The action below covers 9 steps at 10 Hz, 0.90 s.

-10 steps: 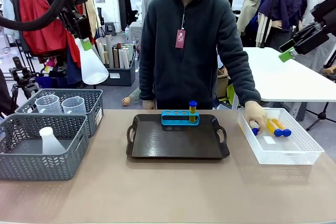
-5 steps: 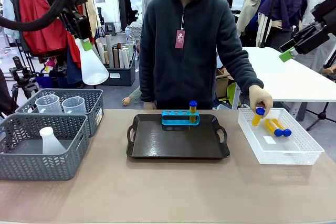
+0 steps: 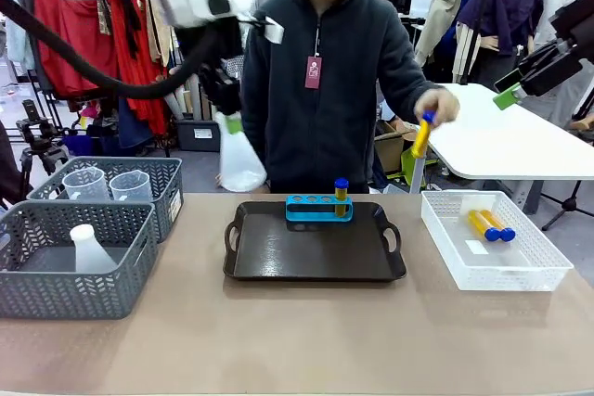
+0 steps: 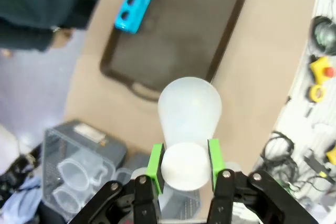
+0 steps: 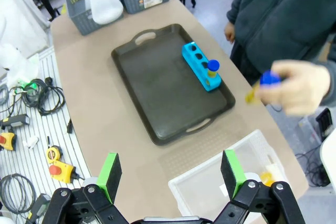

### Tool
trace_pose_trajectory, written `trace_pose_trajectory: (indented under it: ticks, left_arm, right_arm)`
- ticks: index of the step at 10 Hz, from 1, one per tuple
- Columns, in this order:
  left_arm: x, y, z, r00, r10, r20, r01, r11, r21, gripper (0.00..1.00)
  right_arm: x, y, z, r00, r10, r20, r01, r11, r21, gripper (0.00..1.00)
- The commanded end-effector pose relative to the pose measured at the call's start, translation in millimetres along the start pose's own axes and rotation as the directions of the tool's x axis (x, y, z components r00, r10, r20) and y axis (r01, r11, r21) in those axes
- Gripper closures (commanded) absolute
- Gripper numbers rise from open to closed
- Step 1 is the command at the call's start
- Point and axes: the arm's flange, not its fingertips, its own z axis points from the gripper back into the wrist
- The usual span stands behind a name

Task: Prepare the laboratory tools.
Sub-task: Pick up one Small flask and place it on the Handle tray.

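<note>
My left gripper (image 3: pixel 232 123) is shut on the neck of a translucent white conical flask (image 3: pixel 240 163) and holds it in the air, base down, over the table's far edge just left of the black tray (image 3: pixel 278 257). In the left wrist view the green pads (image 4: pixel 156 161) clamp the flask (image 4: pixel 190 106) neck. A blue rack (image 3: pixel 317 208) stands at the tray's far side with one amber blue-capped tube (image 3: pixel 341 194) in it. The person's hand (image 3: pixel 436 106) holds another tube (image 3: pixel 422 136) high up. My right gripper (image 5: pixel 170 174) is open and raised at the far right (image 3: pixel 509 95).
A white bin (image 3: pixel 534 271) at the right holds two amber tubes (image 3: pixel 490 225). On the left stand two grey baskets: the front one (image 3: pixel 56 294) holds a second flask (image 3: pixel 91 249), the back one (image 3: pixel 167 178) holds clear beakers (image 3: pixel 109 185). The person stands behind the tray.
My left arm has swung right and down with the flask, from above the baskets to the tray's left far corner. The person lifted a tube out of the white bin and raised it.
</note>
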Motion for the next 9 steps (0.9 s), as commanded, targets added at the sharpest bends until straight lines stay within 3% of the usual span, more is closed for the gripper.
trace_pose_trajectory:
  ticks: [1,6,9]
  left_arm:
    - [13.6,7.8,-9.8,0.994,-0.107,0.033,0.106,0.994,0.028,1.0]
    - [114.4,6.8,-76.6,0.921,-0.386,-0.046,0.388,0.921,0.031,1.0]
    - [151.9,4.8,-105.8,0.884,-0.461,-0.074,0.464,0.886,0.018,1.0]
  right_arm:
    - [1.1,-0.3,0.5,1.0,0.0,0.014,0.0,1.0,0.007,0.0]
    - [1.1,-0.3,0.5,1.0,0.0,0.014,0.0,1.0,0.007,0.0]
    - [1.1,-0.3,0.5,1.0,0.0,0.014,0.0,1.0,0.007,0.0]
